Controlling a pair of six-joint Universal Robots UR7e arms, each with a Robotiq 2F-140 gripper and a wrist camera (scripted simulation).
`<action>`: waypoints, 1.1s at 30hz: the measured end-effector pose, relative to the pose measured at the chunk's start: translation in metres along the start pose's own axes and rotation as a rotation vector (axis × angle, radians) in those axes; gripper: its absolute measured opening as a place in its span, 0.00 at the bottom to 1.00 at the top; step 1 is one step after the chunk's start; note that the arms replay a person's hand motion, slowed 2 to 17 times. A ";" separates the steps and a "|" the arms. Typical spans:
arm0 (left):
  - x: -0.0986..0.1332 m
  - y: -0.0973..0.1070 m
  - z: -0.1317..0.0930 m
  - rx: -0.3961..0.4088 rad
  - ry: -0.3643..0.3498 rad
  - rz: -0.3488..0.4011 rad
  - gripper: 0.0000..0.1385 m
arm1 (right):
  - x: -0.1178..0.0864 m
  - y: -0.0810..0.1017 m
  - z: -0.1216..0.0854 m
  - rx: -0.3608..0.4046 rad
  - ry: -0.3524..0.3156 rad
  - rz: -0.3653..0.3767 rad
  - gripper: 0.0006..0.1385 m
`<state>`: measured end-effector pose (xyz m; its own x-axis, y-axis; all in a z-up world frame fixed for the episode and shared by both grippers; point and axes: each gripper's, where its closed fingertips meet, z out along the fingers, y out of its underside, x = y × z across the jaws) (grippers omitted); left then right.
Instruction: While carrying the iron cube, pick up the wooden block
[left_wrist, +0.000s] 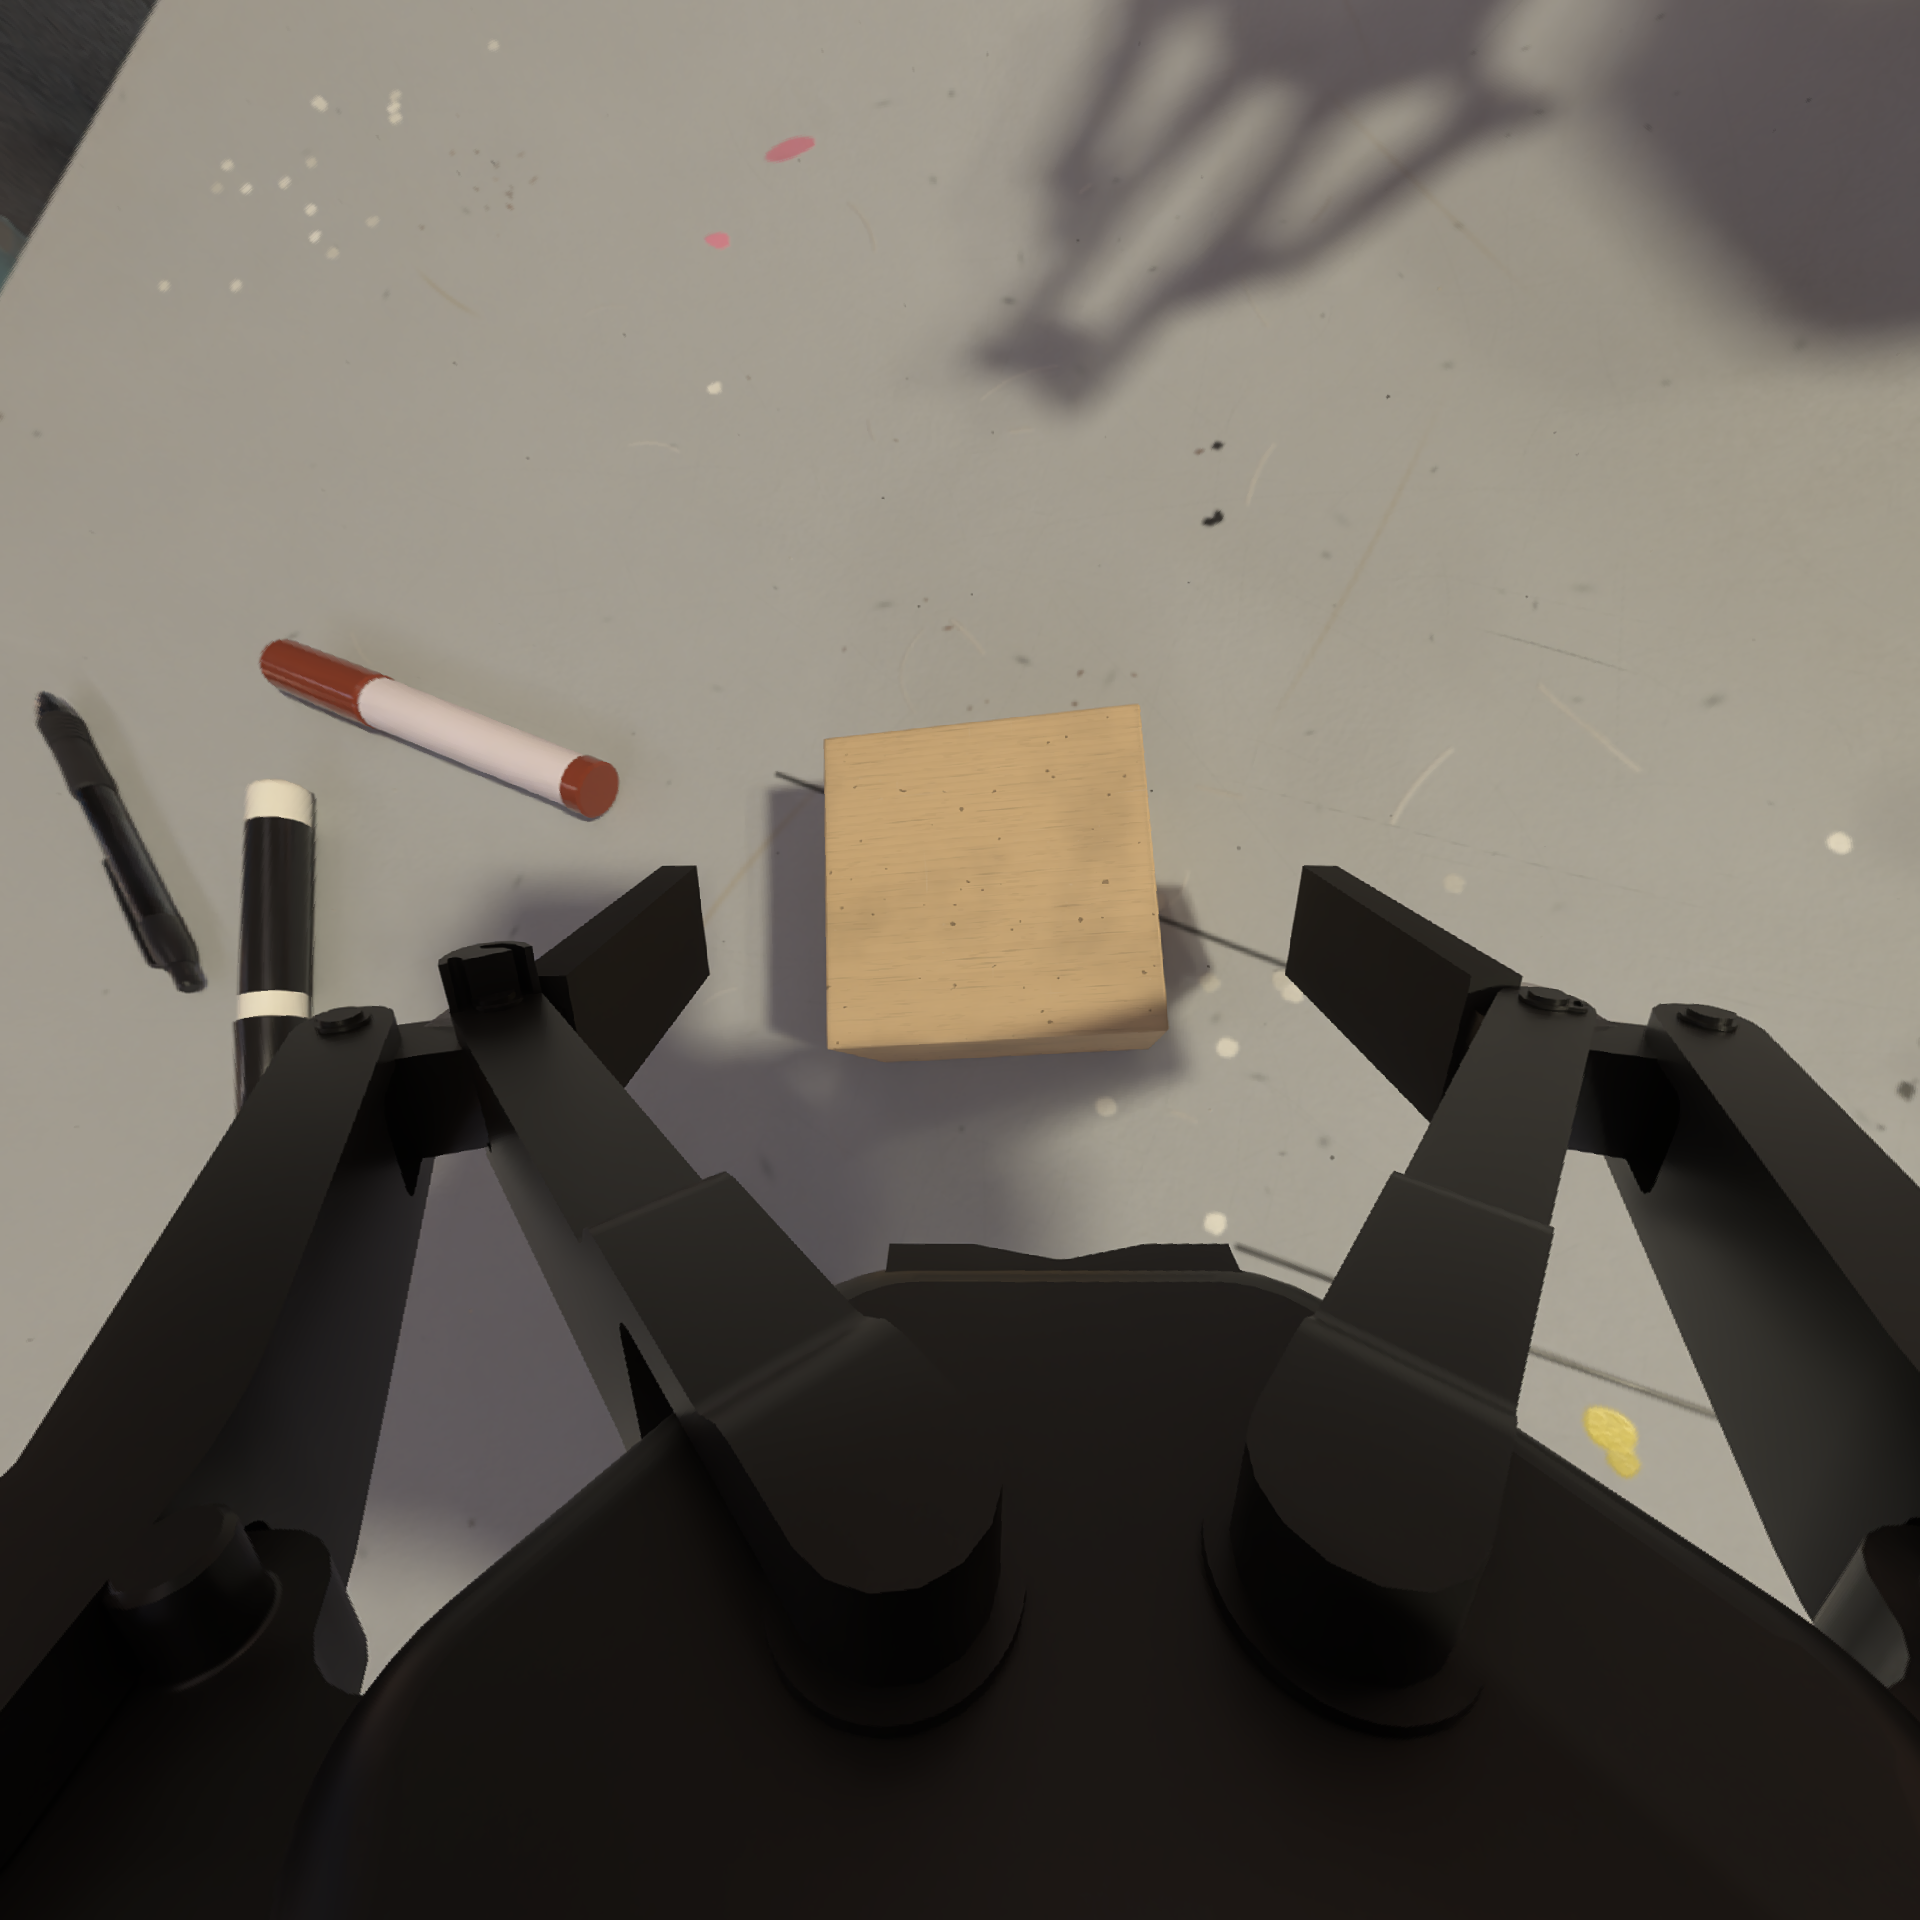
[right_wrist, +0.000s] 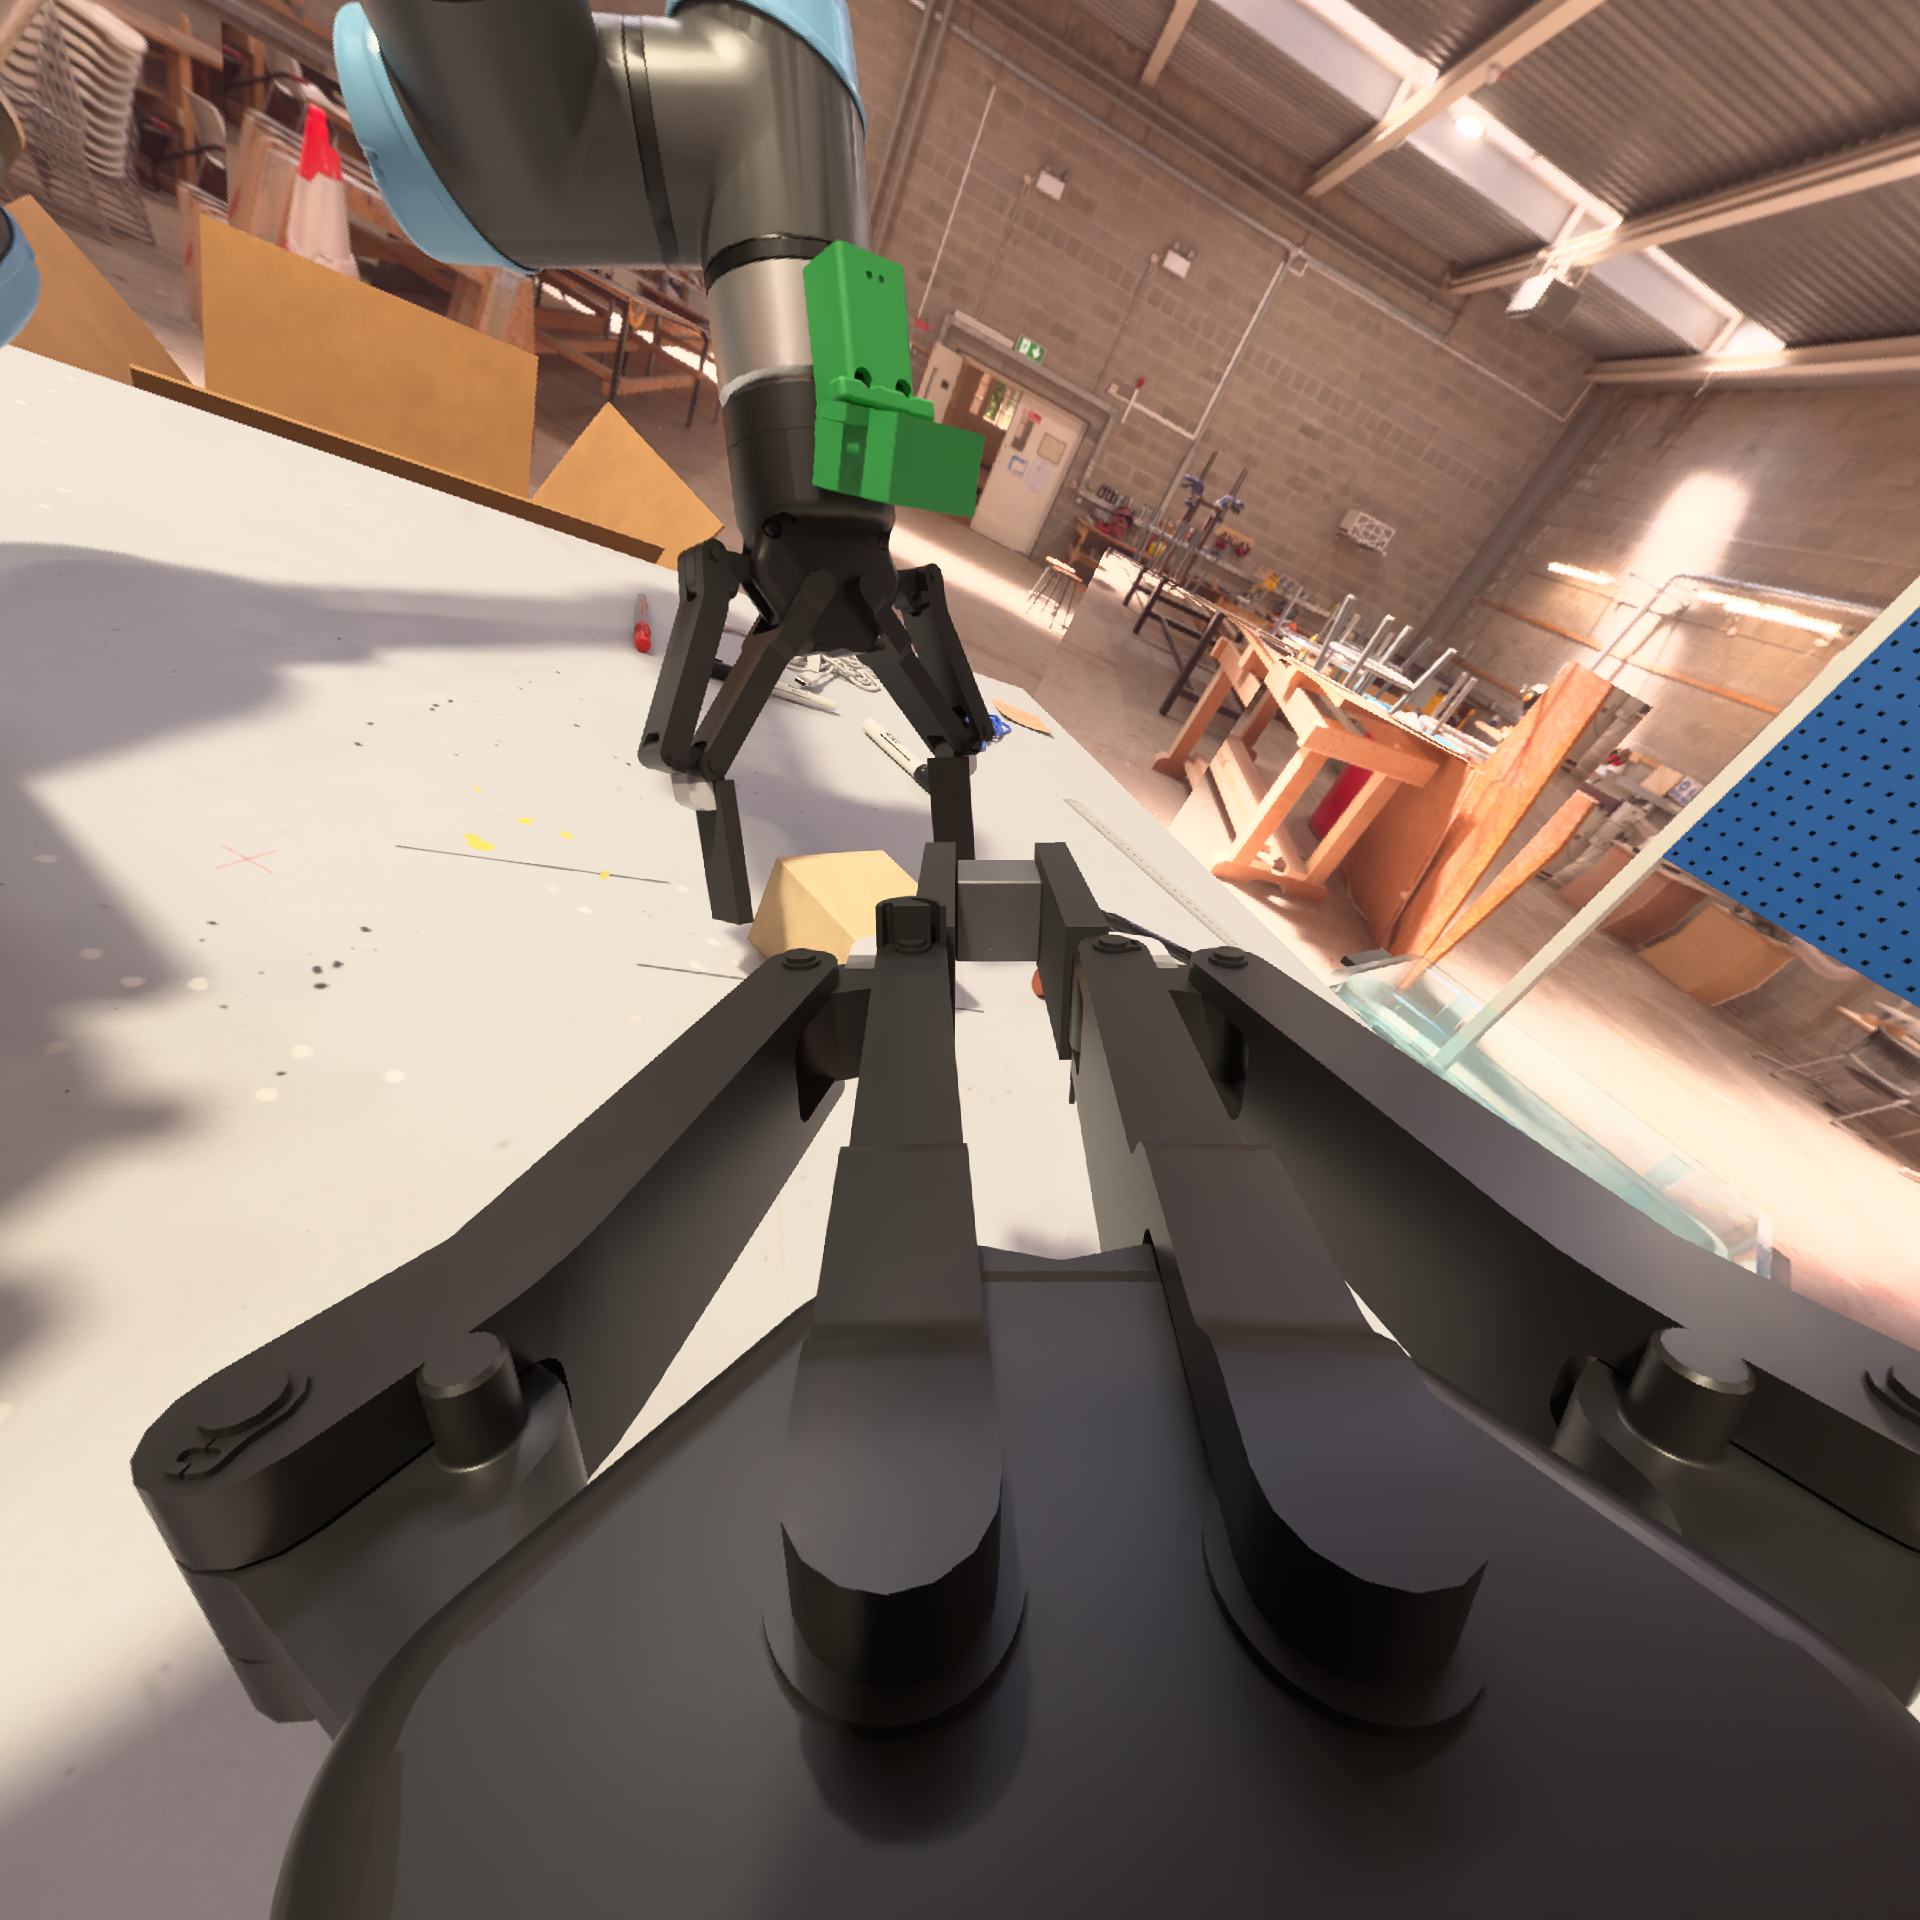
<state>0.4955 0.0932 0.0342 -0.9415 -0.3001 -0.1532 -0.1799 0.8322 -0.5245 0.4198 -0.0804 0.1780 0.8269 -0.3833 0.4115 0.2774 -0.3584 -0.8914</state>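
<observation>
1. Left pincer (left_wrist: 997, 925) wide open, empty, straddling wooden block (left_wrist: 992, 883) on tabletop (left_wrist: 1455, 582).
2. Block likely light, rigid, grippy; take its flat opposite sides.
3. Right pincer (right_wrist: 995, 894) clamped on iron cube (right_wrist: 995, 904), probably heavy, slick.

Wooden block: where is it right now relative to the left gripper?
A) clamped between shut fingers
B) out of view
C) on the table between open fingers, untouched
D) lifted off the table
C: the wooden block sits on the table with the left gripper open, a gap showing at each finger, while the right gripper holds the iron cube.
</observation>
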 end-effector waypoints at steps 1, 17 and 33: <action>0.001 0.001 0.002 -0.002 0.006 -0.004 1.00 | 0.000 0.000 0.000 -0.001 0.000 0.000 0.14; 0.000 0.002 0.015 -0.012 0.018 -0.077 0.86 | 0.000 0.002 0.004 -0.009 -0.013 -0.007 0.14; 0.001 0.003 0.017 -0.022 0.022 -0.060 0.58 | 0.000 0.003 0.012 -0.029 -0.026 -0.040 0.14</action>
<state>0.4991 0.0873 0.0187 -0.9348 -0.3396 -0.1041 -0.2419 0.8233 -0.5134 0.4268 -0.0712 0.1733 0.8277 -0.3461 0.4416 0.2966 -0.3982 -0.8680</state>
